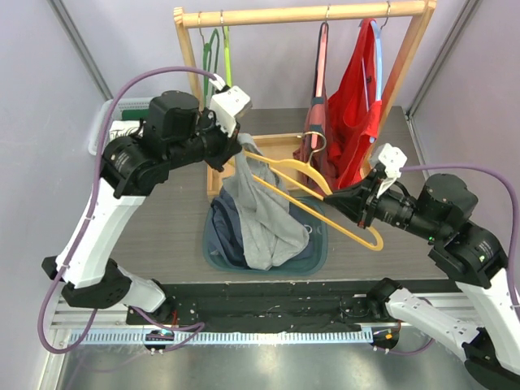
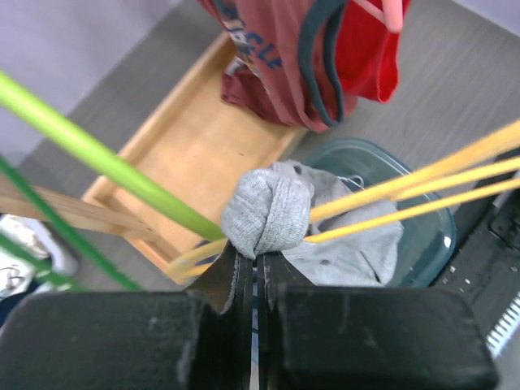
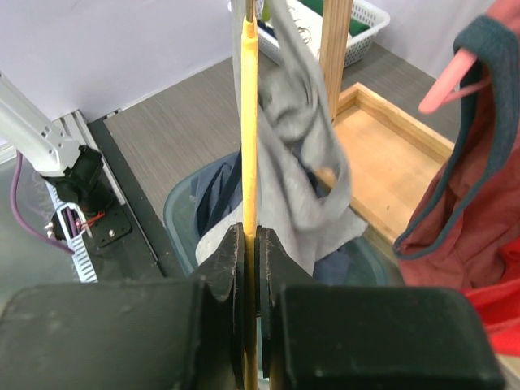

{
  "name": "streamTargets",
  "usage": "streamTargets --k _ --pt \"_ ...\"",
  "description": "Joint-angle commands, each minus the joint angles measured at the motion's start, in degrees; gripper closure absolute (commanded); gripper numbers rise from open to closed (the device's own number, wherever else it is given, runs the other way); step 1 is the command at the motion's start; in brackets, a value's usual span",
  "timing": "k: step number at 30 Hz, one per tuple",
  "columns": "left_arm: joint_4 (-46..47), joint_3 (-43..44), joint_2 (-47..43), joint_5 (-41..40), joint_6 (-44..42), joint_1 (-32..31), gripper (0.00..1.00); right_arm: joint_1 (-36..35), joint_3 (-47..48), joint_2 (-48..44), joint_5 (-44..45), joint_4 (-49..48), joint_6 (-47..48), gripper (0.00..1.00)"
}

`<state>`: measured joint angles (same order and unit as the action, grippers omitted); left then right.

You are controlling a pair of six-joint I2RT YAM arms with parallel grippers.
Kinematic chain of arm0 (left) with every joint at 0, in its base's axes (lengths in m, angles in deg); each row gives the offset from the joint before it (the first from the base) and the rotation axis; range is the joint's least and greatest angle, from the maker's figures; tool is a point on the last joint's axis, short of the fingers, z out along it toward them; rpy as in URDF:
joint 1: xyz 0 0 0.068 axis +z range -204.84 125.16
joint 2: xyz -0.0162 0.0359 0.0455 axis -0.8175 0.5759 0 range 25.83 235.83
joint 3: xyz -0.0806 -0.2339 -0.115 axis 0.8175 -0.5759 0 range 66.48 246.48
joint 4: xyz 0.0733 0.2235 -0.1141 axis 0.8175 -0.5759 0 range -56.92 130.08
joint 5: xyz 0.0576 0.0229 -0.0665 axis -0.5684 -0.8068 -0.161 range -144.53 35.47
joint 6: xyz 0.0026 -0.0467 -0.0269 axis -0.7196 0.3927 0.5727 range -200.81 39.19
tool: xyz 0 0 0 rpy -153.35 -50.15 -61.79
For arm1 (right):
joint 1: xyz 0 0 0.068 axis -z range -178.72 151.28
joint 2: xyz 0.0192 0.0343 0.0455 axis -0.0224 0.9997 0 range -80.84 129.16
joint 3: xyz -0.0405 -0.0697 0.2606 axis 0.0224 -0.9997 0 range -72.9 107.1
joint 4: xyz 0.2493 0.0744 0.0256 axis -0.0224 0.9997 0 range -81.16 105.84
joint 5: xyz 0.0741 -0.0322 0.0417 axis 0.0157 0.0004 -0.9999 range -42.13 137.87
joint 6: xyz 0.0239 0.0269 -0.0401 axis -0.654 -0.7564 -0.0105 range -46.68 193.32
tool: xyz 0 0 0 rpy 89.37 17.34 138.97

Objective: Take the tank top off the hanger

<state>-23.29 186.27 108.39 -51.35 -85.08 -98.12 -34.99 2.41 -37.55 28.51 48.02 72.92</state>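
Over the bin, mid counter: we see the grey tank top [image 1: 260, 213] still strung on the yellow hanger [image 1: 358, 236], held in the air betw. both arms; its lower half droops into the bin.
Tank top, upper end: bunched into a knot of cloth at the hanger's far-left tip; one strap loops over the hanger arm.
Left fingers [image 1: 241, 147]: pressed together, pinching that bunched fold of the tank top right at the hanger tip, per the left wrist cam.
Right fingers [image 1: 337, 199]: clamped on the hanger's sloping right shoulder arm; it runs betw. the two pads in the right wrist cam.
Hanger: tilted, left end high, right end low; hook points toward the rack.
Bin [image 1: 322, 250]: dark teal, on the counter [image 1: 162, 219] in front of the rack base; dark blue clothes inside, under the grey cloth.
Rack [image 1: 305, 14]: wooden; red garments [image 1: 357, 106] hang at its right, green hangers [image 1: 215, 49] at its left.
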Motion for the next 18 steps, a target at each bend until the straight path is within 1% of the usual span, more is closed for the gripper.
streamTargets --k 1,2,5,8,9,11,13,14,16,17,18 --pt "2.47 4.05 0.49 -6.34 -2.41 -0.13 1.0 -0.2 3.08 -1.8 0.64 5.11 -0.56 0.99" --pt "2.64 3.96 0.67 -6.95 -2.41 -0.04 1.0 -0.12 3.96 -2.33 0.37 8.69 -0.65 0.99" --pt "3.25 3.79 0.49 -8.98 -2.14 0.05 1.0 -0.2 7.48 -4.43 0.98 14.5 -1.09 0.99" --pt "2.82 3.96 0.23 -7.93 -2.14 0.31 1.0 -0.2 9.76 -6.89 3.7 17.15 -1.44 0.99" --pt "2.56 3.79 0.05 -7.23 -2.4 0.4 1.0 -0.2 11.42 -8.29 6.41 17.59 -1.44 0.99" --pt "0.9 3.0 -0.82 -1.27 -3.72 0.4 1.0 -0.2 13.19 -9.62 9.76 18.56 -0.92 0.99" --pt "-0.34 -0.07 -1.79 3.91 -4.77 0.4 1.0 -0.2 15.57 -10.41 13.01 19.35 -0.48 0.99" --pt "-1.39 -1.56 -2.92 8.99 -5.21 0.4 1.0 -0.2 16.01 -10.5 13.46 19.53 0.13 0.99" --pt "-2.02 -6.13 -4.16 11.49 -5.83 0.48 1.0 -0.29 16.89 -10.42 13.03 19.71 0.14 0.99" --pt "-2.28 -7.71 -5.21 12.89 -6.18 0.4 1.0 -0.46 17.06 -10.33 13.29 19.36 1.62 0.99" --pt "-2.28 -11.21 -5.74 13.16 -6.53 0.4 1.0 -0.38 16.72 -10.15 13.64 18.66 1.72 0.99"
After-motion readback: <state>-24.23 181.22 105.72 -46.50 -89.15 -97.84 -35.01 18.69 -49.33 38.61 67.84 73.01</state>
